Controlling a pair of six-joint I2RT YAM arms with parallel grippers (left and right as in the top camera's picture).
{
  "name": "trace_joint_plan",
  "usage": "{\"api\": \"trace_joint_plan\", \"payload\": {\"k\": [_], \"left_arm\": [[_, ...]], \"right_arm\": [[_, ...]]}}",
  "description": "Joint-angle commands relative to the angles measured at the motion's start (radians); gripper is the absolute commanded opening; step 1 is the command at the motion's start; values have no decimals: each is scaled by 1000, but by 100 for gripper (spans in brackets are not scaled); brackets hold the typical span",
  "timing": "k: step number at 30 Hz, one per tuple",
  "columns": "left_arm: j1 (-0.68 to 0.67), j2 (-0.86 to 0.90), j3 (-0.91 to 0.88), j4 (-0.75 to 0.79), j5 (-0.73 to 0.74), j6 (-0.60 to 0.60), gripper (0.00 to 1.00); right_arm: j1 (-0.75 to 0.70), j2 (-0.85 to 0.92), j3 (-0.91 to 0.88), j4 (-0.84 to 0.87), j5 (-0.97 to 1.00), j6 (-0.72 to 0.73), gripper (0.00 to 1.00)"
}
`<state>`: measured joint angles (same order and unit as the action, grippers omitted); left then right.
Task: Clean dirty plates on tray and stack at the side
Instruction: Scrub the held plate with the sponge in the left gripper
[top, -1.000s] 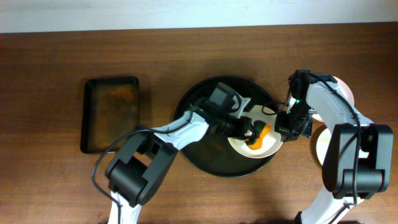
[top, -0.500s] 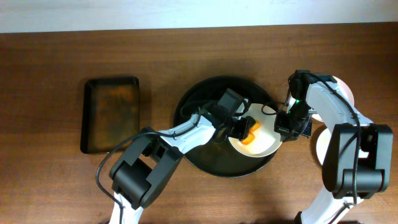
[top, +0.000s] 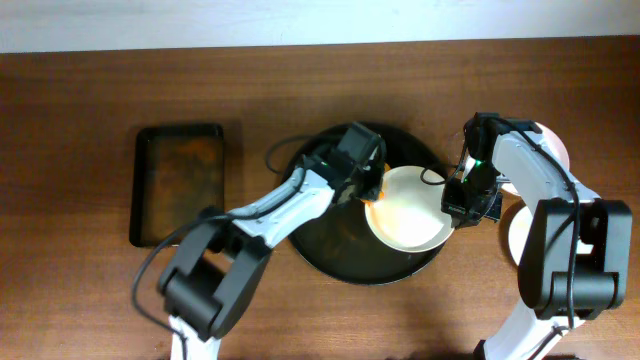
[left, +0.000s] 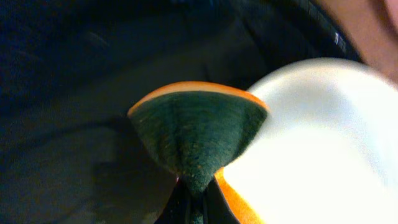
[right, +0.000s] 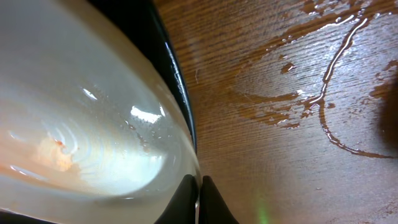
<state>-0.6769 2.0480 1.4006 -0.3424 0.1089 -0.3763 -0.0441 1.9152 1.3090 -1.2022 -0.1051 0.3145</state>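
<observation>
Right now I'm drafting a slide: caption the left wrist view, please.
Left end effector pinches a green-and-orange sponge at the rim of the white plate, over the black tray.

the brown wooden bench (top: 80, 280) carries the round black tray (top: 345, 255), a rusty-brown rectangular tray (top: 178, 183) well to its left, and wet streaks (right: 323, 93) near the black tray's rim.

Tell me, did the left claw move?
Yes. The left claw, holding the sponge, slid left off the middle of the plate, toward the brown tray.

table (top: 80, 300): dark brown wood | far edge: pale wall strip (top: 300, 20) | water streaks (right: 323, 93) on wood
</observation>
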Motion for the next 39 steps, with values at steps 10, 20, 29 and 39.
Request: {"api": "trace_joint_plan", "payload": {"k": [10, 20, 29, 39], "left_arm": [[101, -281, 13, -160, 103, 53, 0], [-1, -1, 6, -26, 281, 52, 0], [-53, 87, 6, 40, 328, 49, 1], [-47, 109, 6, 5, -253, 224, 0]], "right_arm": [[-1, 6, 3, -6, 65, 7, 15], [-1, 6, 3, -6, 65, 7, 15], [-1, 6, 3, -6, 65, 7, 14], [-1, 6, 3, -10, 65, 7, 14]]}}
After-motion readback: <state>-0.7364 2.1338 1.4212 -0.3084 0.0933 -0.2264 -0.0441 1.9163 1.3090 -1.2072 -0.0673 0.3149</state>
